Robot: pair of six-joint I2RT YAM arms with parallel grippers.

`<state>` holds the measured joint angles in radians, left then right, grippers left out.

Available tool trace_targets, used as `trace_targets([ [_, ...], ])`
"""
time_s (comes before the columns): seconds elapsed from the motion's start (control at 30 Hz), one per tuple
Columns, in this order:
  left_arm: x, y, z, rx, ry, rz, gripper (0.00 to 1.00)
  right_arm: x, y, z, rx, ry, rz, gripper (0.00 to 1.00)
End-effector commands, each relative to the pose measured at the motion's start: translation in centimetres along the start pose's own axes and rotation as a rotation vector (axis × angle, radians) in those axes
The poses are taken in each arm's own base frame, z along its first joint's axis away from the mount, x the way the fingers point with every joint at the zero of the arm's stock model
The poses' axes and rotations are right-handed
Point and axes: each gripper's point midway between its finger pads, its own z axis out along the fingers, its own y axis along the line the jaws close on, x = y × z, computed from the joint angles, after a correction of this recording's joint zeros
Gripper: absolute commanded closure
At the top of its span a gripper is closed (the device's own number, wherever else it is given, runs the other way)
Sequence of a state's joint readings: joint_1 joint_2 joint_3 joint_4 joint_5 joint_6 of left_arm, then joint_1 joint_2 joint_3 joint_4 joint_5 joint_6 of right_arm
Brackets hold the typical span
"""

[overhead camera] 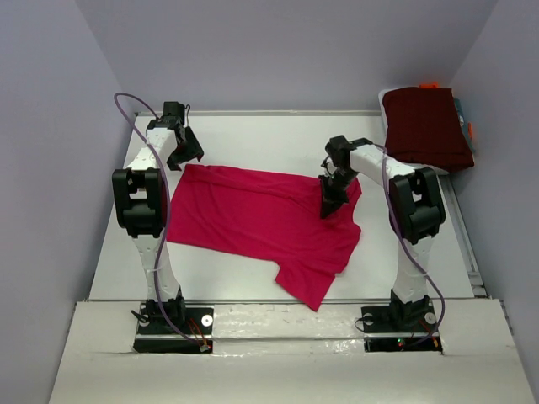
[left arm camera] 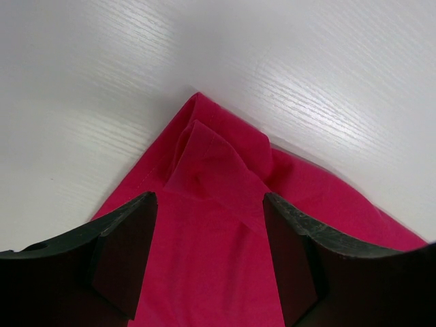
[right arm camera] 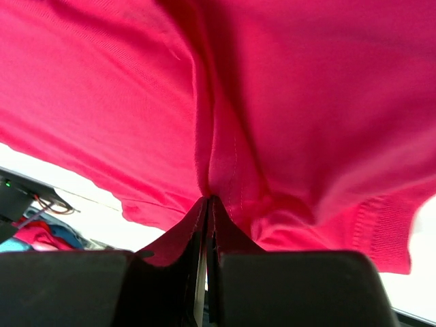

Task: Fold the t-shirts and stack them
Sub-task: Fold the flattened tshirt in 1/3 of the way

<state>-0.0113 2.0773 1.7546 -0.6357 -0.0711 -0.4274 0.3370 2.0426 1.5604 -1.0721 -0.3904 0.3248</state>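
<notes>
A crimson-pink t-shirt [overhead camera: 253, 220] lies spread across the white table, with one part trailing toward the near edge. My left gripper [overhead camera: 184, 156] hangs open just above the shirt's far left corner [left arm camera: 204, 153]. Its two dark fingers [left arm camera: 129, 238] straddle the cloth without touching it. My right gripper [overhead camera: 328, 202] is shut on a pinched ridge of the same t-shirt [right arm camera: 272, 102] near its right side, and the cloth rises into the closed tips [right arm camera: 210, 201]. A dark maroon folded t-shirt [overhead camera: 425, 126] rests at the back right.
The maroon garment sits on a white tray [overhead camera: 389, 153] at the table's back right corner, with orange and teal items [overhead camera: 468, 128] behind it. Grey walls close in the back and both sides. A rail [overhead camera: 465, 244] runs along the table's right edge.
</notes>
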Motion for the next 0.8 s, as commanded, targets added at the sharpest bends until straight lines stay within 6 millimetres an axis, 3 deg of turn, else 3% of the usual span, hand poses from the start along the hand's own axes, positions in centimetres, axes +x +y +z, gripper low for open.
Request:
trace_targets([
  [0.0,-2.1,-0.9,-2.8,0.039,-0.064,-0.001,0.25,1.4,1.1,0.1,-0.010,0.038,-0.035,0.93],
  [0.13,-2.1,-1.0,-2.8,0.044,-0.063,-0.002,0.25,2.4,1.4,0.3,-0.007,0.055,-0.048,0.93],
  [0.4,-1.9,-1.1,-2.8,0.047,-0.058,-0.002,0.26,4.8,0.0,0.8,0.022,0.085,-0.022,0.93],
  [0.67,-1.8,-1.4,-3.0,0.052,-0.061,0.007,0.26,5.5,-0.8,1.2,0.045,0.079,0.003,0.92],
  [0.7,-1.9,-1.5,-3.1,0.053,-0.063,0.007,0.25,5.3,-0.7,1.1,0.045,0.070,0.002,0.91],
  [0.77,-1.6,-1.8,-3.1,0.055,-0.061,0.014,0.26,4.6,-0.3,0.6,0.039,0.034,-0.001,0.77],
])
